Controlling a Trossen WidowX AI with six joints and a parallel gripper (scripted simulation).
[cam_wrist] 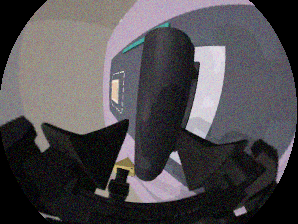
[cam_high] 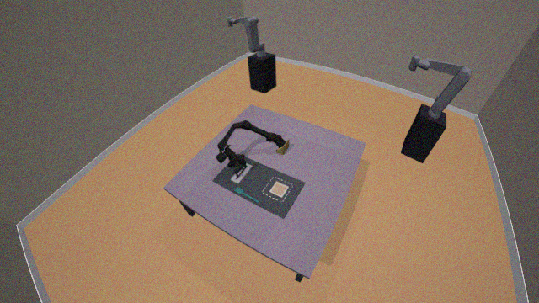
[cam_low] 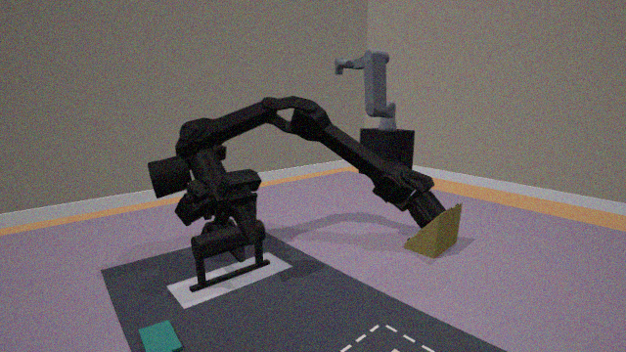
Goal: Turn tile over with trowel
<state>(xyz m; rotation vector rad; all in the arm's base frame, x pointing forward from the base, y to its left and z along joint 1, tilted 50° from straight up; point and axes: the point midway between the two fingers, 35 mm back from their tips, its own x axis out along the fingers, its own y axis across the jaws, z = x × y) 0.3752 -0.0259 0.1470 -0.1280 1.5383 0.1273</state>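
Note:
The tile [cam_high: 279,189] [cam_wrist: 115,91] lies flat inside the dashed outline [cam_low: 361,337], a plain peach face with a pale rim upward; its underside is hidden. The trowel [cam_high: 235,180] [cam_low: 183,295] [cam_wrist: 212,85], with a white rectangular blade and a black bar handle, rests blade down on the mat [cam_high: 274,207] [cam_low: 132,284], apart from the tile. My gripper [cam_high: 240,166] [cam_low: 234,239] [cam_wrist: 151,125] is open around the trowel handle, with a gap showing beside the handle in the wrist view.
A slim teal spatula-shaped tool [cam_high: 248,195] [cam_low: 158,336] lies on the mat near its front edge. The arm rises from a yellow wedge-shaped base [cam_high: 283,147] [cam_low: 447,232] on the table [cam_high: 236,223]. Two grey arms on black pedestals [cam_high: 262,73] [cam_high: 423,135] stand beyond the table.

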